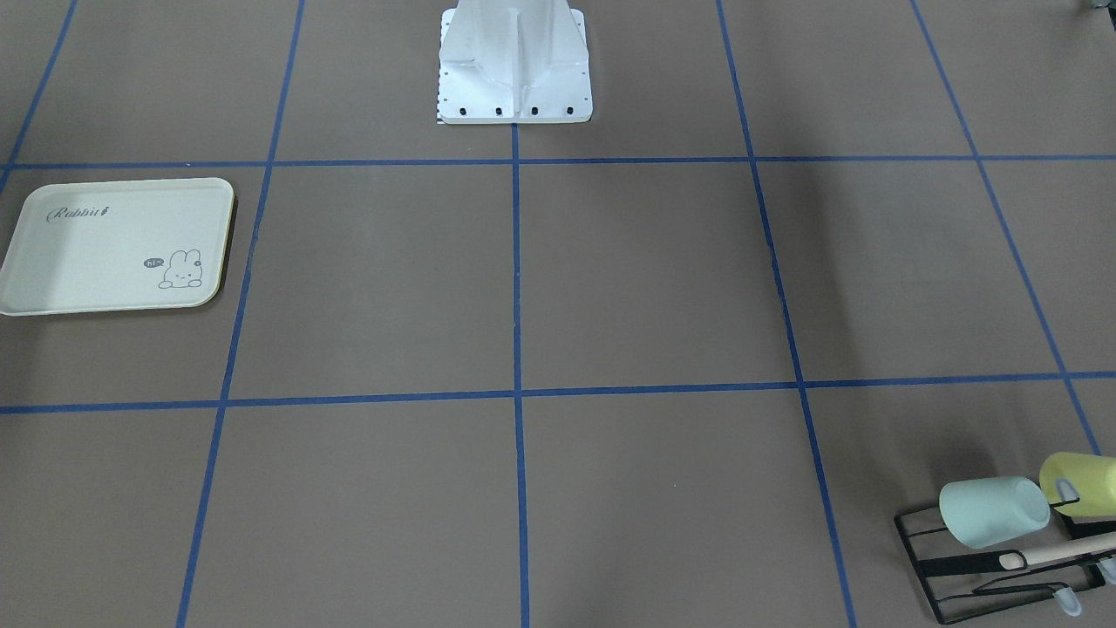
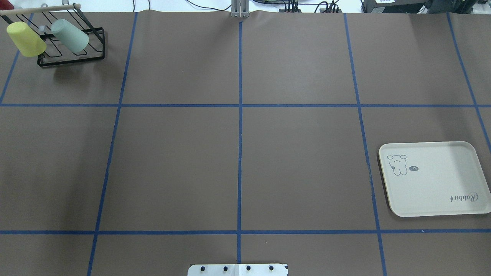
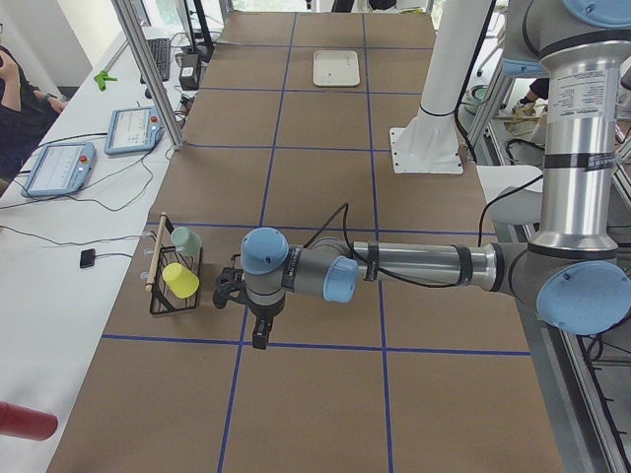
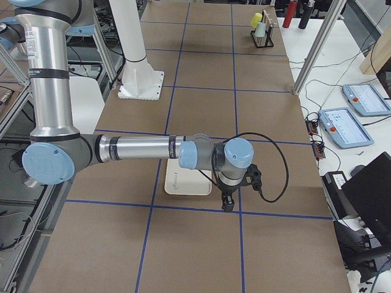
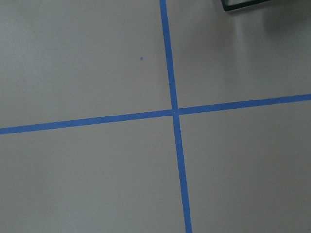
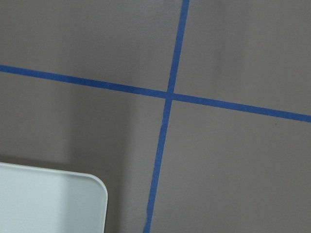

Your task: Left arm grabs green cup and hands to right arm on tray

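The pale mint-green plastic cup [image 2: 71,35] sat tilted on the black wire rack [image 2: 73,61] at the counter's [image 2: 172,161] far left corner, narrow end outward, beside a yellow cup [image 2: 26,39]. Opening of the left fingers [image 3: 259,340] and right fingers [image 4: 227,204] could not be determined.

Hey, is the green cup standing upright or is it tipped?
Tipped. The green cup hangs slanted on the black rack, wide end lowest, beside the yellow cup.
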### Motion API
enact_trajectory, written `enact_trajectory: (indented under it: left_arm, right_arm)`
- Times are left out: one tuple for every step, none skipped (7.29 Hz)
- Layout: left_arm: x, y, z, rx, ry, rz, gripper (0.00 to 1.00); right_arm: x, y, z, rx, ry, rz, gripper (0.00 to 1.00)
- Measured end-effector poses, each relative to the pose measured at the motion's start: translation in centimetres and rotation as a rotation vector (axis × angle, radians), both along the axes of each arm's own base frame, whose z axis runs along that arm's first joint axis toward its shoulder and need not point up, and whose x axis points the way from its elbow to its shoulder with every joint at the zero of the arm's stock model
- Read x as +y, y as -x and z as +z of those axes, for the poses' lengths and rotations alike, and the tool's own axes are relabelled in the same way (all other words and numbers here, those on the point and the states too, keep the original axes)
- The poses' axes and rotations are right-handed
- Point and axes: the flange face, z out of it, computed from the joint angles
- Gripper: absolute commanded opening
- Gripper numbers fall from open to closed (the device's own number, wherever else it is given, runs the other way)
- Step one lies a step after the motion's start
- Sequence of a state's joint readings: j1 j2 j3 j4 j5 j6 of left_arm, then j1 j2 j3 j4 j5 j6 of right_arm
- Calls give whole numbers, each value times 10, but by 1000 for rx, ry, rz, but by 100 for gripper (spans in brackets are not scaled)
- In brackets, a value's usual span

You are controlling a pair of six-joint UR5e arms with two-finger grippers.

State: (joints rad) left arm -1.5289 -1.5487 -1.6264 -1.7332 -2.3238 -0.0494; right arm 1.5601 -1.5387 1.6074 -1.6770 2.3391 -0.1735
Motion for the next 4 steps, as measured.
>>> enact_trajectory:
  left_arm:
    - [-16,0,-16,-1,4,-2,100]
    - [-39,0,-42,-7,5,-6,100]
    - [-61,0,-71,-20,-11,-12,100]
    - [-76,-2,-101,-29,-50,-13,100]
  right_arm:
    - [0,0,-1,-1,-2,0,100]
    - [0,0,-2,-2,-5,1,100]
    - [0,0,-4,-3,-7,1,100]
    - [0,0,-5,-3,-9,1,100]
